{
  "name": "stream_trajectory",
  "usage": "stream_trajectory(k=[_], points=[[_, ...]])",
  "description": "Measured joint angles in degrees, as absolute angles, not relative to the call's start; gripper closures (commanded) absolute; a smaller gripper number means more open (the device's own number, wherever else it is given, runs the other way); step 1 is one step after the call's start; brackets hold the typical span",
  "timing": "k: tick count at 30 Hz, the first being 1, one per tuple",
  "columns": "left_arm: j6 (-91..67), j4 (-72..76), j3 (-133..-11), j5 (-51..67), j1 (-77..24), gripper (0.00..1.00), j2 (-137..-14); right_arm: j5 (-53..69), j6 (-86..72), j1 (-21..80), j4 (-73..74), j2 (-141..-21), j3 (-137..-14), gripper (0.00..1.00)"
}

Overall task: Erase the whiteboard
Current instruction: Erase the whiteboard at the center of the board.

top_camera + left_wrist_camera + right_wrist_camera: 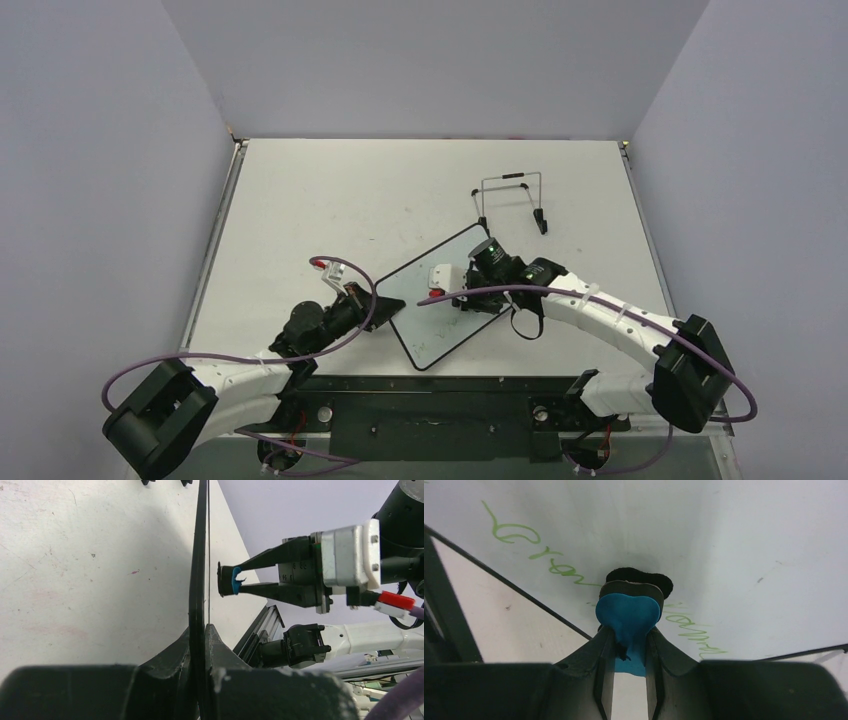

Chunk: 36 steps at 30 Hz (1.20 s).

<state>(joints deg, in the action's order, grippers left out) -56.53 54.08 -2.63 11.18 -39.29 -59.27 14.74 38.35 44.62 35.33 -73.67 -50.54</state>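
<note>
Left gripper (pixel 200 636) fingers pinch the edge of the black-framed white rectangular whiteboard (pixel 432 322). Right gripper (pixel 629 647) fingers pinch a small blue-black eraser (pixel 628 611), just beside green handwriting (pixel 510 531).

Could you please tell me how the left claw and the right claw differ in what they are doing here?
The left claw is clamped on the black frame of the small white rectangular whiteboard, whereas the right claw grips a small blue-and-black eraser. The left claw meets the board edge-on, while the right claw faces its green-lettered surface. Both are shut on something.
</note>
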Motion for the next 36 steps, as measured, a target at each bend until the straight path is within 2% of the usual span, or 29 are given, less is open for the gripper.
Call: stream_trajectory(k=[8, 19, 28, 31, 36], points=[[-56.6, 54.1, -2.6, 11.2, -39.2, 1.0, -58.0, 6.8, 36.4, 40.6, 32.1, -73.8, -50.5, 1.0], [-56.4, 54.2, -2.6, 11.2, -38.4, 1.0, -57.9, 13.8, 39.8, 43.4, 36.3, -74.0, -50.6, 1.0], [-56.3, 55.4, -2.2, 11.2, -38.1, 1.0, -57.6, 14.0, 38.5, 36.0, 35.6, -71.8, -50.6, 1.0], [-56.3, 56.4, -2.2, 11.2, -38.1, 1.0, -58.0, 13.2, 38.7, 37.8, 34.7, -71.6, -50.5, 1.0], [-56.5, 57.7, -2.2, 11.4, -38.1, 1.0, -59.5, 11.5, 39.5, 46.9, 34.3, -73.6, -50.3, 1.0]])
